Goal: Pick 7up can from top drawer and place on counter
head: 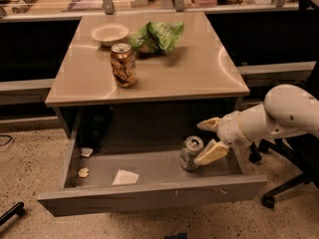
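The 7up can (190,153), pale silvery with a silver top, stands upright in the right part of the open top drawer (149,197). My gripper (206,139) comes in from the right on a white arm, just right of the can. It is open. The lower finger (213,153) lies against the can's right side and the upper finger (209,124) is above and to the right of the can. The tan counter (189,73) is above the drawer.
On the counter stand a brown-gold patterned can (123,64), a white bowl (109,34) and a green chip bag (158,36). The drawer also holds a white paper scrap (125,177) and small bits at the left (83,172). An office chair base (279,193) stands at the right.
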Controlling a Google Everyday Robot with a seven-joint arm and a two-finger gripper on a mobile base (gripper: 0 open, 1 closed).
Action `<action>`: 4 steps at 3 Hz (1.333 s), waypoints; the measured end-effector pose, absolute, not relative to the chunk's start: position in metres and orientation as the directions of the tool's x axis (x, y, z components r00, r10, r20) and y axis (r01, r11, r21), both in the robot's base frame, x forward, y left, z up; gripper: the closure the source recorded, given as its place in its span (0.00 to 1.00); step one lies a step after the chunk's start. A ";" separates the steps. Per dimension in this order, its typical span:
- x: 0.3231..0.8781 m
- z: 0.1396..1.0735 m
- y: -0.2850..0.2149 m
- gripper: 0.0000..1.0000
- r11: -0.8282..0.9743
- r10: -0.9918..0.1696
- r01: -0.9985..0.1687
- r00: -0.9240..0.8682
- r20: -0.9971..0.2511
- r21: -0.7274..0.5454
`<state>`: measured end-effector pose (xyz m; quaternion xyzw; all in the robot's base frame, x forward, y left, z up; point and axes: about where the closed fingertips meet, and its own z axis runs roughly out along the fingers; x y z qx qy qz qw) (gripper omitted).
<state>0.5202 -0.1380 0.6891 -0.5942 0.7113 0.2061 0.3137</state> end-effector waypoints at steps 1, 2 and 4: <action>0.517 0.676 -0.125 0.28 0.180 -0.710 -0.982 -0.093 -0.698 -0.052; 0.511 0.664 -0.114 0.32 0.151 -0.707 -0.988 -0.089 -0.702 -0.027; 0.511 0.663 -0.114 0.72 0.149 -0.707 -0.988 -0.089 -0.702 -0.026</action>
